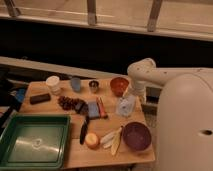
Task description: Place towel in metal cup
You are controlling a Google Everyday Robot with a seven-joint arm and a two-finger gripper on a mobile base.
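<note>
Gripper [131, 98] hovers near the right edge of the table [95, 156], jaws wide, nothing held. Towel [124, 108] lies bunched just below it, no clear long axis. Metal cup [93, 86] sits further left in view, with the orange bowl [119, 85] in between. Likely a tight carry.

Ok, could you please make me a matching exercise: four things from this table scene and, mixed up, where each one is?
1 metal cup
2 towel
3 green tray
4 gripper

A front left of the table
B just over the towel
C between blue cup and orange bowl
D in front of the orange bowl

Pairs: 1-C, 2-D, 3-A, 4-B
</note>
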